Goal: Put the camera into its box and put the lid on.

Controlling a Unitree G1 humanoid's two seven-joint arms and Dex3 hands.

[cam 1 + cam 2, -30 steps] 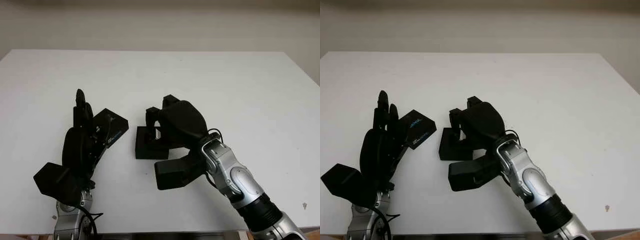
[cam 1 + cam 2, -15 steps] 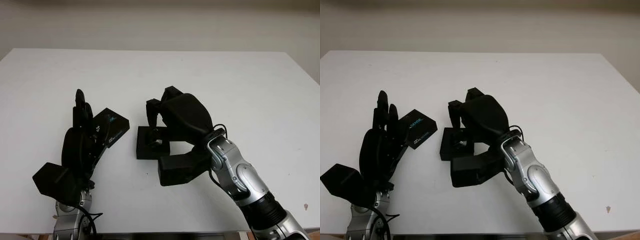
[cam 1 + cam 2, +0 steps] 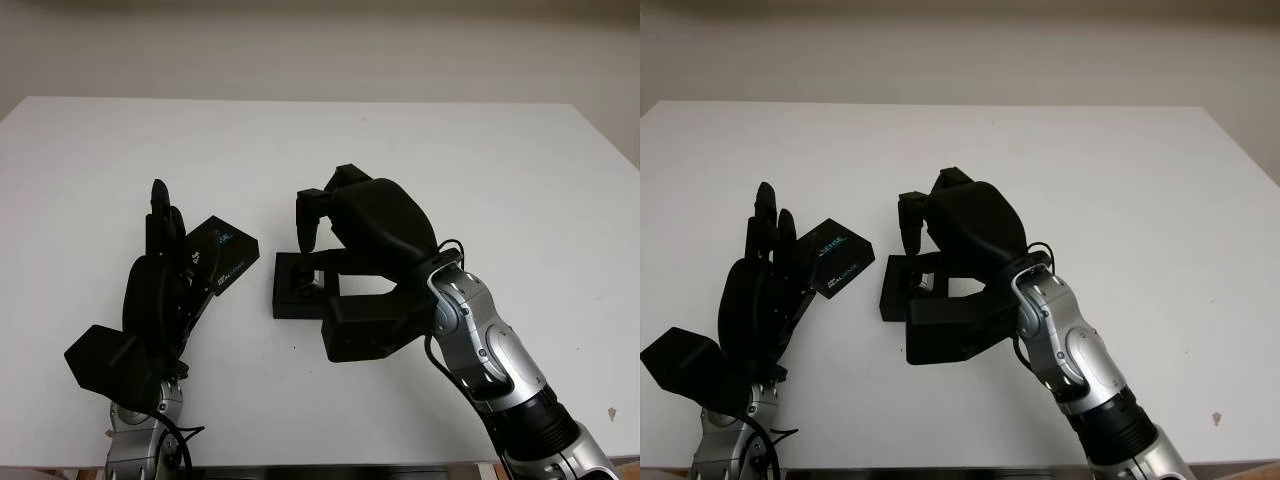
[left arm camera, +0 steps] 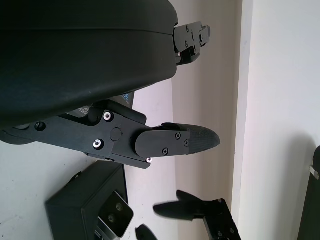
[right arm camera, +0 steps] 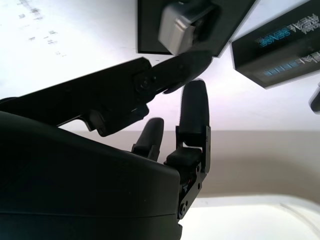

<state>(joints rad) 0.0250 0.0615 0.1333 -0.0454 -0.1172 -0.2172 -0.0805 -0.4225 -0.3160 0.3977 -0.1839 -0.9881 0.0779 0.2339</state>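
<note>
Surface: white table [image 3: 480,170], seen from the head views, with a pale wall behind its far edge.
Box (head views): black open box [image 3: 290,300] near the table's middle; taken as the landmark for all places below.
Camera (head views): small silver-grey camera [image 3: 308,284] sits inside the box, touching its floor.
Lid (head views): black lid [image 3: 225,255] with blue lettering lies on the table just to the left of the box, apart from it and turned at an angle.
Right hand (head views): right hand [image 3: 350,250] hangs over the right side of the box, fingers bent downward above the camera and holding nothing (no contact with the camera can be made out).
Left hand (head views): left hand [image 3: 160,290] is left of the box, open, holding nothing, its fingertips past the lid's far-left edge.
Left wrist view: box [image 4: 87,207] with the camera [image 4: 112,220] in it, beyond the left hand's fingers [image 4: 175,142].
Right wrist view: camera [image 5: 182,22] in the box [image 5: 150,25], lid [image 5: 280,50] beside the box; right hand's fingers [image 5: 192,107] are near the camera, gripping nothing.
</note>
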